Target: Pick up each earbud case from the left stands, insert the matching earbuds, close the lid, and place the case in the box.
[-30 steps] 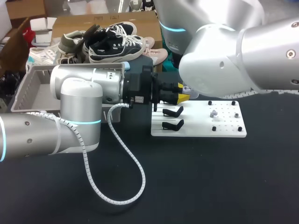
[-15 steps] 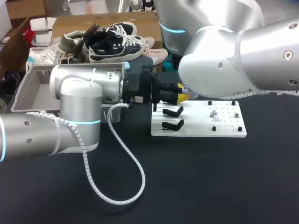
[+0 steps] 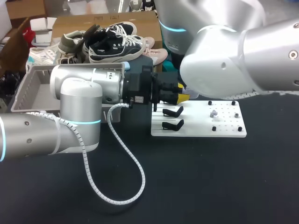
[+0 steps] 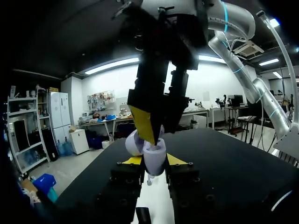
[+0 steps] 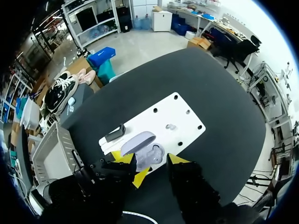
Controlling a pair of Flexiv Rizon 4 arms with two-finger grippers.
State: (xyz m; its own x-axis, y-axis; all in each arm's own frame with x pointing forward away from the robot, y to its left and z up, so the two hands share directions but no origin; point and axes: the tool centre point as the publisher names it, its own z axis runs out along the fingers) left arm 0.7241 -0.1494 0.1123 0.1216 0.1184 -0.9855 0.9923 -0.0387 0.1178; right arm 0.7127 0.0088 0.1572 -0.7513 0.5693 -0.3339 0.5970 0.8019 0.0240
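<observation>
Over the left end of the white pegged board (image 3: 224, 127), the left end effector (image 4: 154, 161) and right end effector (image 5: 149, 161) sit just where they were a second ago. Left one pinches the lavender plastic earbud case (image 4: 154, 150), lid open; the right hangs directly over that case, whether gripping it I cannot tell. Black tabletop (image 3: 210, 177) lies beneath.
</observation>
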